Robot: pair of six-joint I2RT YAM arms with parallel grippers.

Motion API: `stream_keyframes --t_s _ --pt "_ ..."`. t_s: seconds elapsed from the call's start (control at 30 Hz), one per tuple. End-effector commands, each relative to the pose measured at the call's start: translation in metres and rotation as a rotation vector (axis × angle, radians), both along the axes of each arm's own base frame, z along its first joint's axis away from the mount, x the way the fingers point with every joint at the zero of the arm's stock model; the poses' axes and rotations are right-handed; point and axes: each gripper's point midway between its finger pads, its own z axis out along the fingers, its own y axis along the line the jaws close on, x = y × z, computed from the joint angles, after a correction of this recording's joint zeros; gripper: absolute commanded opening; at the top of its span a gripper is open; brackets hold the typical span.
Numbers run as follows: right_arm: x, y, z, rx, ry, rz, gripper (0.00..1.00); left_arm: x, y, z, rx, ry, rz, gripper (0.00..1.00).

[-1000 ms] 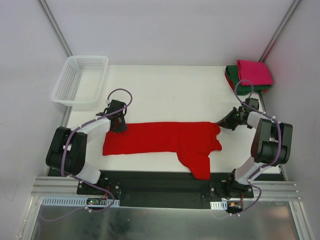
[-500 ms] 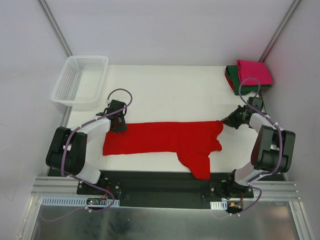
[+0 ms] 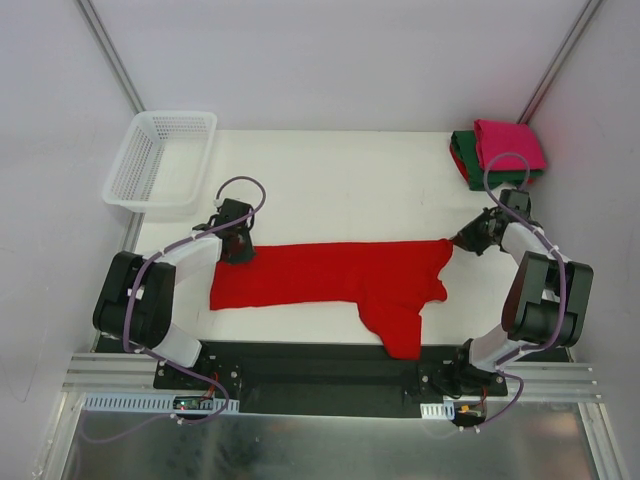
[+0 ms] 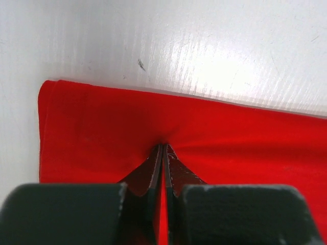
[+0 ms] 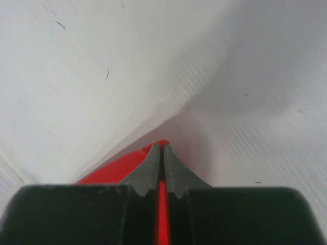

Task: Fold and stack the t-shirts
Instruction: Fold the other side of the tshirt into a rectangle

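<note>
The bright red cloth t-shirt (image 3: 330, 280) lies stretched sideways across the white worktop (image 3: 340, 180) (one part reaches toward the near edge). The left jaws are closed on cloth near its left end, and the right jaws pinch its right corner.

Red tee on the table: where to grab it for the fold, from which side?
Pinch the red tee at its two far corners, each claw coming in from its own end. It lies flat, stretched lengthwise, so only edges can be pinched. The left claw and right claw are shut there now.
</note>
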Motion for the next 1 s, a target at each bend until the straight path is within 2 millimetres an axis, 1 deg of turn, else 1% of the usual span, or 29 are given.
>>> stream_keyframes --t_s 0.0,0.03,0.2,0.27,0.4,0.6,0.7,0.97 --pt "0.016 -0.023 0.023 -0.064 -0.061 -0.057 0.01 -0.004 0.008 -0.012 0.028 0.067 0.019 0.00" --pt "0.017 -0.023 0.023 -0.061 -0.063 -0.058 0.01 -0.003 0.009 -0.015 0.030 0.084 0.024 0.00" --pt "0.020 -0.026 0.028 -0.063 -0.072 -0.062 0.01 0.001 0.011 -0.019 0.033 0.142 0.045 0.00" --pt "0.020 -0.027 0.030 -0.060 -0.076 -0.064 0.01 0.002 0.014 -0.024 0.025 0.172 0.057 0.00" --pt "0.021 -0.029 0.032 -0.056 -0.081 -0.072 0.01 0.004 0.020 -0.024 0.017 0.197 0.082 0.00" --pt "0.016 -0.041 0.030 -0.092 -0.070 -0.113 0.01 0.002 0.023 -0.025 0.005 0.212 0.097 0.00" --pt "0.013 -0.048 0.033 -0.118 -0.074 -0.136 0.01 0.001 0.023 -0.025 0.005 0.212 0.097 0.00" --pt "0.012 -0.068 0.060 -0.224 -0.134 -0.199 0.02 -0.003 0.024 -0.026 0.004 0.218 0.101 0.00"
